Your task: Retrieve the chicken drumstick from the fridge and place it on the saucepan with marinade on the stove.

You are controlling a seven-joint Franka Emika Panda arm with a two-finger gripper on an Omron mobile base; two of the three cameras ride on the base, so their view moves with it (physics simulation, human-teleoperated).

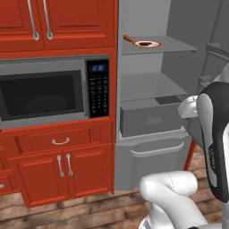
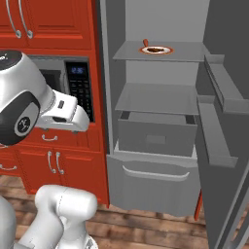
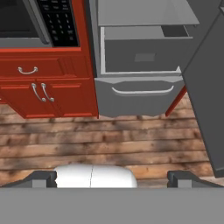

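1. Your drumstick (image 2: 155, 49) lies on a plate (image 2: 167, 50) on the fridge's (image 2: 160, 29) top shelf, an orange stick (image 2: 145, 43) just left of it.
2. Fridge door (image 2: 228, 160) open at right; drawer (image 2: 155, 136) below the shelves.
3. Gripper (image 3: 112, 178) spread wide, holding nothing, well short of the fridge, above wood floor (image 3: 109, 140).
4. Microwave (image 1: 44, 91) left of the fridge.

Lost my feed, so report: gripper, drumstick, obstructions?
Gripper open, empty, facing the fridge. Chicken drumstick on plate, top shelf. Door open, nothing in the way.
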